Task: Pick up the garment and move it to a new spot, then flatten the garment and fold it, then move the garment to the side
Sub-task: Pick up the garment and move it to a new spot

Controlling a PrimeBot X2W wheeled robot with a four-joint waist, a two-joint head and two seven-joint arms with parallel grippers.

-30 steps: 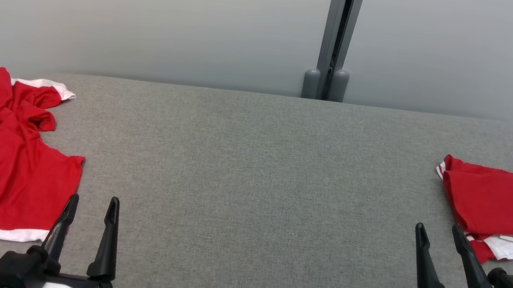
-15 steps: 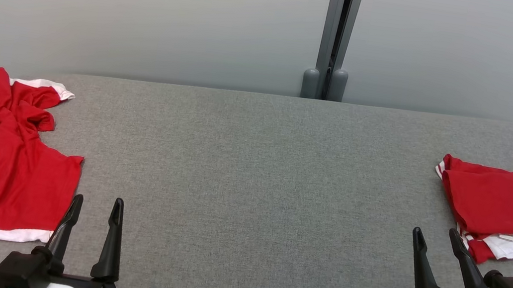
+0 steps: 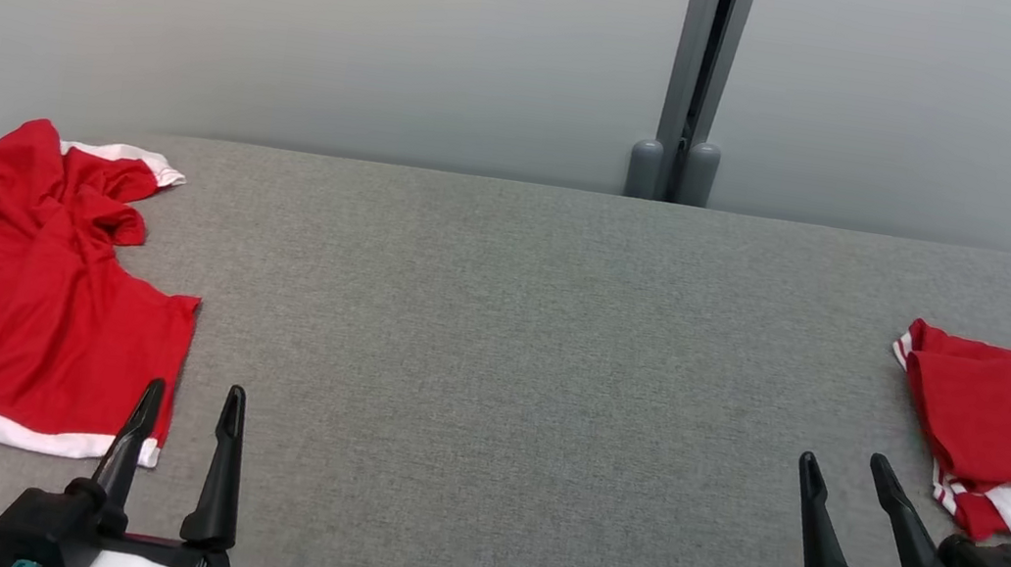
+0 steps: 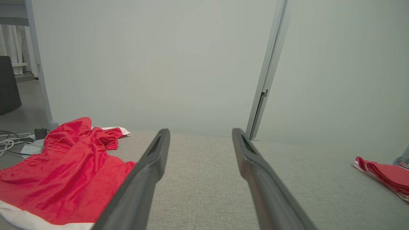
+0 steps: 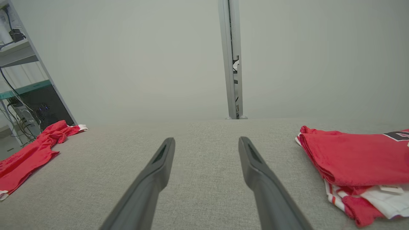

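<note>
Crumpled red garment lay at the table left edge. The left gripper and right gripper stood open, empty. Judged best: pinch the near hem corner, lift clear before carrying.

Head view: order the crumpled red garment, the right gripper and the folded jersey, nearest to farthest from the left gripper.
1. crumpled red garment, just left of the left gripper.
2. right gripper, lower right.
3. folded jersey, far right edge.

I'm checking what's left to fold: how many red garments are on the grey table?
2: a crumpled red garment at the table's left edge, and a folded numbered jersey at the right edge. More may lie hidden under the jersey.
</note>
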